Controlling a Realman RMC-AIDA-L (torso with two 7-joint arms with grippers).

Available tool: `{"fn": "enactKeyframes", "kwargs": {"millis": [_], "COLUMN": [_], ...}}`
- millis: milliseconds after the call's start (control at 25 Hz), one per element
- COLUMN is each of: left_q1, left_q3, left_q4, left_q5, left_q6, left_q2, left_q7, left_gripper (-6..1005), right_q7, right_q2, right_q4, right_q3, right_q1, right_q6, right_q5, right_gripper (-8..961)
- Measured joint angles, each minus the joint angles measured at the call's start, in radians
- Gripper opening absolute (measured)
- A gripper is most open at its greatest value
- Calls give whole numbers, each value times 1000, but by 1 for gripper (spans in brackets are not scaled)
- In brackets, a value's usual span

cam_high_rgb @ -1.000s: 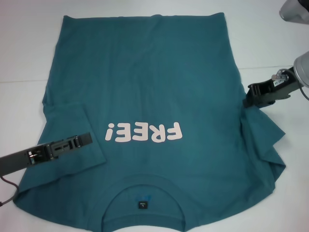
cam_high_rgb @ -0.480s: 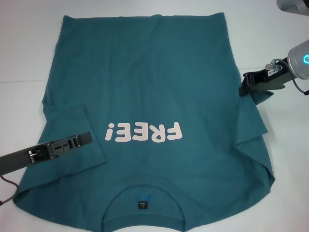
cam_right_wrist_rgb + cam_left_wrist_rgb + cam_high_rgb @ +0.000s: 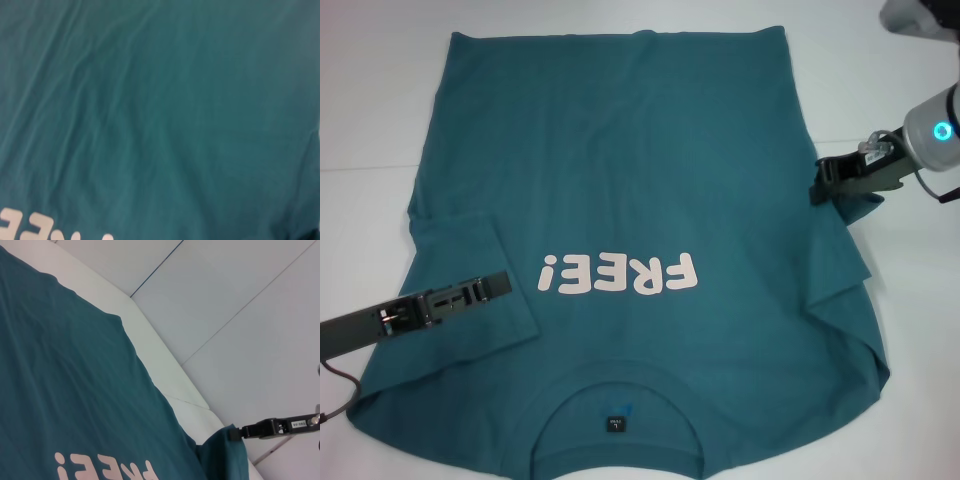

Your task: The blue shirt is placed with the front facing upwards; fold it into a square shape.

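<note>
The blue shirt (image 3: 620, 200) is lying flat on the white table (image 3: 370, 100), front up, collar (image 3: 618, 400) nearest the robot and the pink lettering (image 3: 620, 273) reading upside down from the head camera. The left sleeve is already folded in over the body, and the left gripper (image 3: 498, 287) is resting right on that fold, just left of the lettering; looks open, with no cloth between the fingers as far as I can see.

Compared with a second ago, the right gripper (image 3: 820, 185) is sitting further in toward the shirt's side edge, and the right sleeve (image 3: 850, 215) it's clamped on is being dragged inward, so the bunched fabric lower down is lying flatter now. The left one hasn't budged.

The left wrist camera is catching what the head view doesn't: the sleeve (image 3: 225, 450) lifted off the table, hanging from the far gripper (image 3: 235, 434). The right wrist camera is just filling up with wrinkled shirt fabric (image 3: 160, 110) and a bit of lettering (image 3: 30, 227).
</note>
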Motion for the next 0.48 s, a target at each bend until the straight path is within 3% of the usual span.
{"fn": "enactKeyframes", "kwargs": {"millis": [480], "left_q1": [5], "left_q3": [0], "left_q4": [-2], "left_q5": [0], "left_q6": [-14], "left_q2": [0], "left_q7": [0], "left_gripper": [720], "right_q7": [-14], "right_q2": [17], "right_q4": [6], "right_q3": [-88], "right_q1": [18], "right_q6": [29], "right_q5": [0], "right_gripper": [31]}}
